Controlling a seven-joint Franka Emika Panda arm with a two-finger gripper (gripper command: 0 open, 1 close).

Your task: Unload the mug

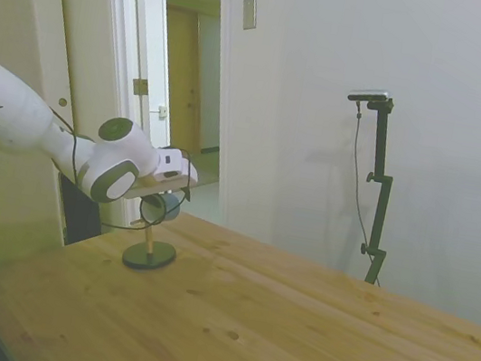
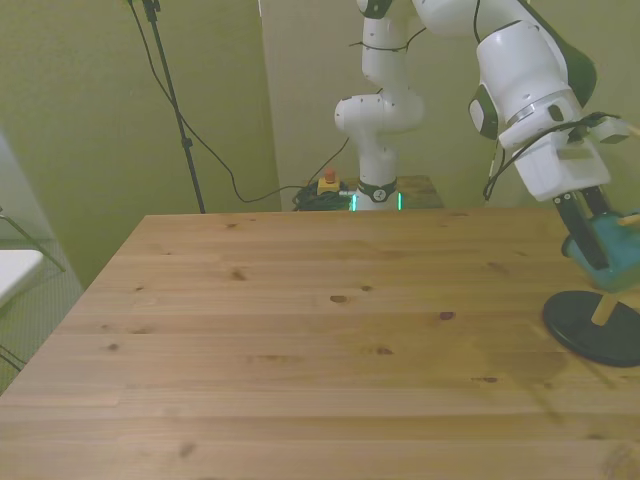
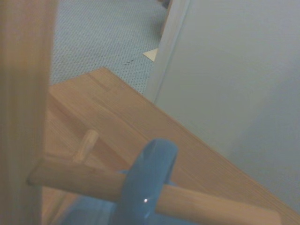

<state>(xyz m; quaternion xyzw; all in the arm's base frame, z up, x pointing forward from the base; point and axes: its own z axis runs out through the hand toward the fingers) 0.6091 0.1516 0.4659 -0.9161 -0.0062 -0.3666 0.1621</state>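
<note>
The mug (image 2: 616,246) is pale teal and hangs by its handle (image 3: 149,180) on a side peg (image 3: 79,182) of a wooden stand with a dark round base (image 2: 596,327), at the front view's right edge. In the side view the mug (image 1: 162,210) sits just under the wrist, above the base (image 1: 149,256). My gripper (image 2: 597,243) reaches down onto the mug with its dark fingers (image 2: 579,228) open at the mug's wall. The handle still rings the peg.
The stand's upright post (image 3: 21,117) rises right beside the wrist camera. The table's edge (image 3: 140,101) runs close behind the stand, with a white wall and carpet past it. An open doorway (image 1: 184,71) lies behind the arm.
</note>
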